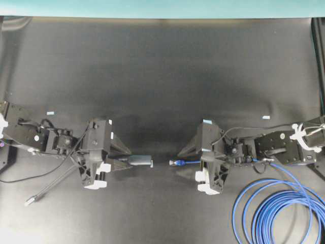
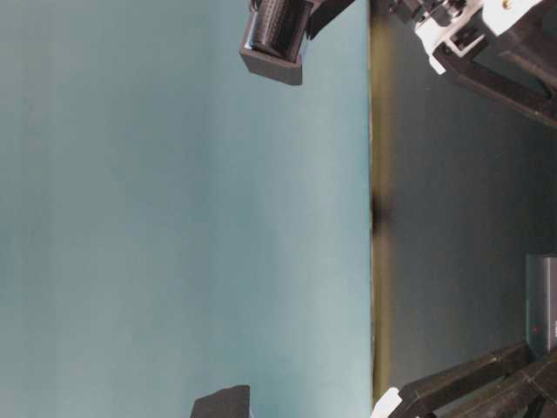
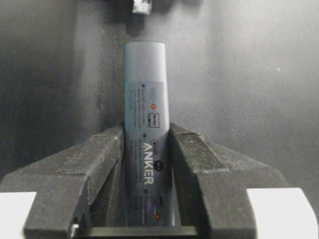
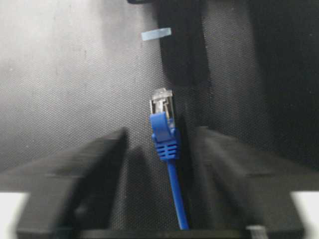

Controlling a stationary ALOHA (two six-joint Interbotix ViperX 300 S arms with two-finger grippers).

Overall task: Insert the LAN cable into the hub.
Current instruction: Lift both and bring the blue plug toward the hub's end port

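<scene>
left fingers [image 3: 102, 164] pinching the hub [image 3: 144, 124] on both long sides, pads flat against it. the hub sticks out ahead of the left gripper [image 1: 122, 161], free end pointing at the other arm. its thin grey lead [image 1: 51, 187] trails back to a small silver plug on the tabletop [image 1: 162, 76].

right fingers [image 4: 99, 164] stand partway apart in the right wrist view, one either side of the lan cable [image 4: 172, 184]. there is a visible gap between each pad and the blue boot, and the picture is blurred, so i cannot tell whether they have a grip on it. the clear plug pokes out just past the fingertips of the right gripper [image 1: 189, 157]. the rest of the cable runs back under the arm to the blue loops at the lower right of the overhead view.

progress, my reading: hub is secured and presented. plug is lined up roughly facing the hub's end, the two near each other but apart, dark mat showing between them. insertion not done. still to do: a firm hold on the plug, fine alignment with the port, then the push in.

pose: both arms reach in low from opposite sides, wrists about level, grippers head to head across the middle of the tabletop. the table-level view shows only bits of the arms and the hub, no use here.
</scene>
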